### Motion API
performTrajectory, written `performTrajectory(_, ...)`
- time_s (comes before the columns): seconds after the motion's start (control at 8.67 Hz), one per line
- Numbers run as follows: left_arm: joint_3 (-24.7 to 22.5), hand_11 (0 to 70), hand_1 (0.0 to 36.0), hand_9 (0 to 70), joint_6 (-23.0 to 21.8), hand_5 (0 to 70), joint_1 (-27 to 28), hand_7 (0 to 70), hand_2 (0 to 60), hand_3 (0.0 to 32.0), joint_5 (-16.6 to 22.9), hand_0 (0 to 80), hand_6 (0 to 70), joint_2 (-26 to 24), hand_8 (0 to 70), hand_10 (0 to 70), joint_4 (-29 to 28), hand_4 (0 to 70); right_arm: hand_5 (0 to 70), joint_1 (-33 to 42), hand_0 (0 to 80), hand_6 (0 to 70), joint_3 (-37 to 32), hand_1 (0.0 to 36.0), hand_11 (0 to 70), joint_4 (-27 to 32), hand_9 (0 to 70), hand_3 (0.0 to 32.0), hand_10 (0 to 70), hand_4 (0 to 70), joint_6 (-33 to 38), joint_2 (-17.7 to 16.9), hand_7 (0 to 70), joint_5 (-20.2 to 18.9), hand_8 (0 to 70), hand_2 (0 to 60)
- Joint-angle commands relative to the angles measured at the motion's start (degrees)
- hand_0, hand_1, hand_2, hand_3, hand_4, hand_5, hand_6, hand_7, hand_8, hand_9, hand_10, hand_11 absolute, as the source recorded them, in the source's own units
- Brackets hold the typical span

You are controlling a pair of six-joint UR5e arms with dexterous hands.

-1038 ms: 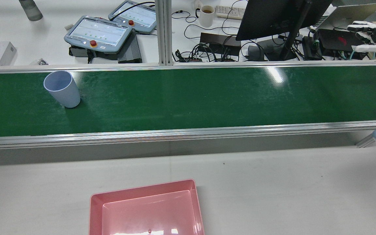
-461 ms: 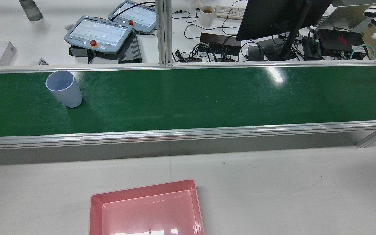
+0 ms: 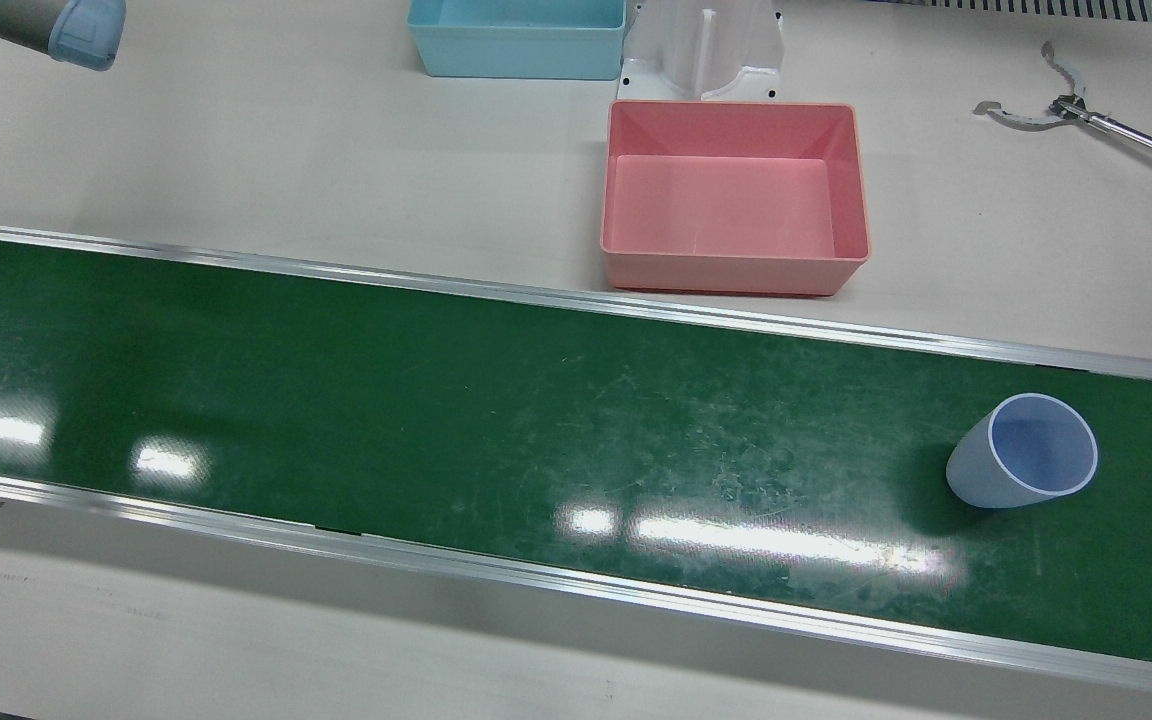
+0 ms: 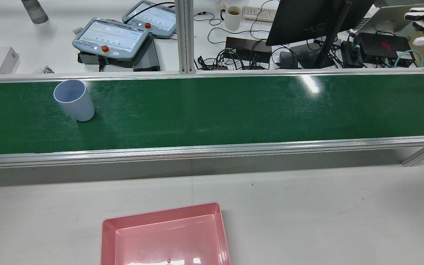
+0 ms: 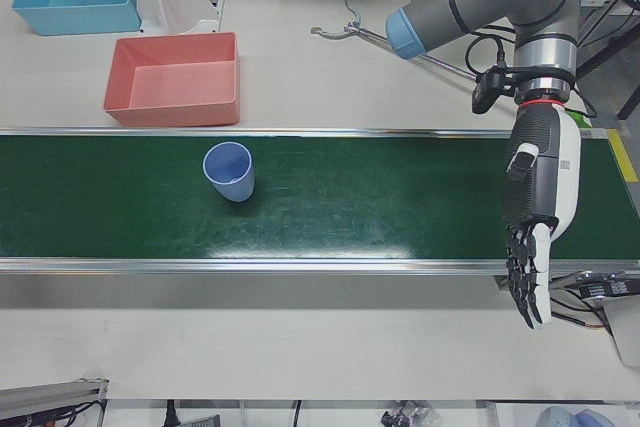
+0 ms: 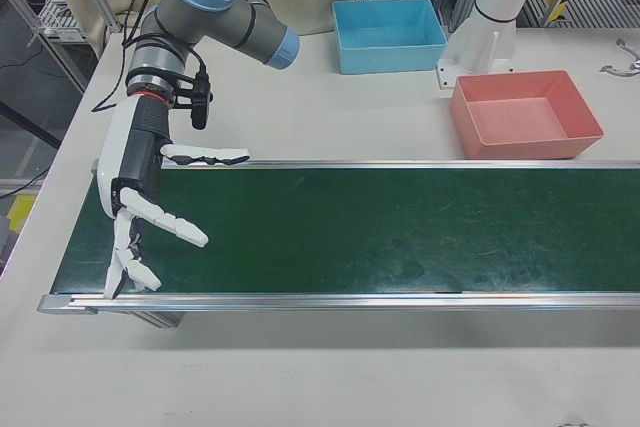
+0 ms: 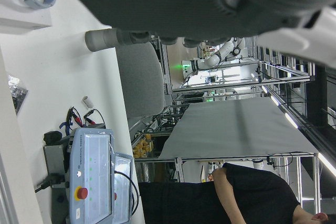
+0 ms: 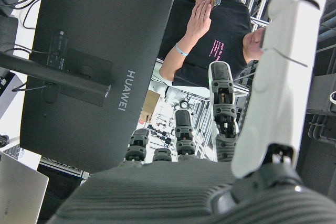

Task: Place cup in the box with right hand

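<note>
Fingers on my right hand [image 6: 140, 217] are spread wide and hold nothing; it hangs over the far end of the green conveyor belt [image 6: 380, 232], palm facing sideways, thumb stuck out sideways above the belt's rail. My left hand [image 5: 537, 222] is also empty, held nearly level at the opposite end of the belt with its fingers straight and close together rather than curled.

I count one cup [image 5: 230, 171], pale blue, standing upright on the belt with its mouth open to the ceiling, well apart from both hands and nearer the left one. There are two boxes on the white table [image 3: 286, 150]: one pink box [image 3: 736, 195] near the belt's edge and one blue box [image 3: 516, 38] farther back; I see nothing inside either. One metal grabber tool [image 3: 1076, 108] lies on the table as well.

In the rear view the right hand shows only as white fingertips at the frame's edge, and the pink box is cut off at the bottom. Both hand cameras look away toward the room: a monitor [image 8: 89, 72], a person [image 8: 210, 30] behind it, nothing of the cup.
</note>
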Motion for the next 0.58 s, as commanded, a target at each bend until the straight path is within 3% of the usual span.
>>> performTrajectory(0.0,-0.87,0.0,0.0,0.0,0.17,0.0,-0.17,0.0,0.0,0.0,-0.09,0.0,0.0,0.00,0.0,0.0,0.44,0.0,6.1,1.27,56.9,7.8,-0.63,16.8,12.4,-0.11,4.1,0.0,7.1,33.5,0.09,-0.28,27.8,-0.82,0.5,2.4)
performTrajectory(0.12,-0.88,0.0,0.0,0.0,0.17,0.0,-0.26,0.0,0.0,0.0,0.00,0.0,0.0,-0.09,0.0,0.0,0.35,0.0,6.2,1.11,56.9,8.6,-0.20,17.0,13.0,-0.11,4.9,0.0,7.6,35.3,0.09,0.24,31.8,-0.73,0.7,3.7)
performTrajectory(0.46,-0.96,0.0,0.0,0.0,0.17,0.0,-0.26,0.0,0.0,0.0,0.00,0.0,0.0,-0.09,0.0,0.0,0.44,0.0,6.1,1.11,56.8,8.7,-0.64,17.0,12.3,-0.20,5.1,0.0,7.1,35.3,0.27,-0.11,32.6,-0.73,0.7,4.0)
